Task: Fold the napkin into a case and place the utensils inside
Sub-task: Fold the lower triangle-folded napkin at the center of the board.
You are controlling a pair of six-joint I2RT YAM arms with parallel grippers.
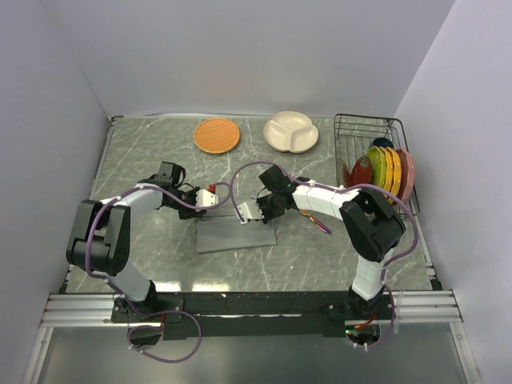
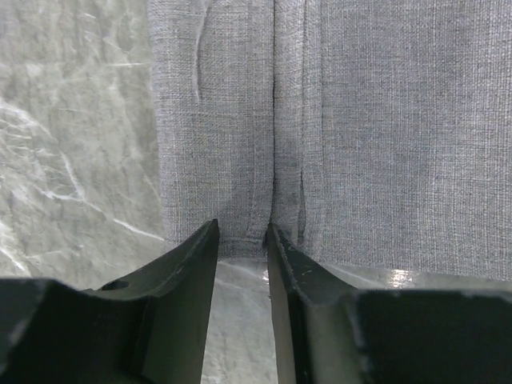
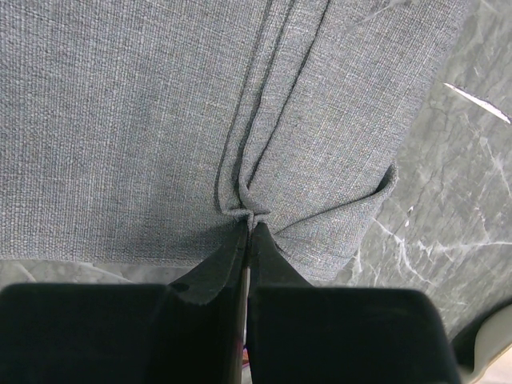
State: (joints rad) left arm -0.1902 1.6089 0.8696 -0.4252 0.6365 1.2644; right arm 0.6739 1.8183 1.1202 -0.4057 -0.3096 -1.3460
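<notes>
The grey napkin [image 1: 237,238] lies folded into a narrow oblong at mid table. My right gripper [image 1: 250,212] is at its right edge; in the right wrist view it [image 3: 250,219] is shut on a bunched pinch of the napkin [image 3: 120,136], with creases running away from the tips. My left gripper [image 1: 210,198] is at the napkin's far left edge. In the left wrist view it [image 2: 242,234] is narrowly open, its tips either side of a hemmed fold line of the napkin [image 2: 384,128]. The purple knife [image 1: 322,225] and gold spoon [image 1: 307,214] lie partly hidden behind the right arm.
An orange woven mat [image 1: 217,134] and a cream divided plate [image 1: 291,131] sit at the back. A wire dish rack [image 1: 362,128] with coloured plates [image 1: 389,170] stands at the back right. Walls enclose the table on three sides.
</notes>
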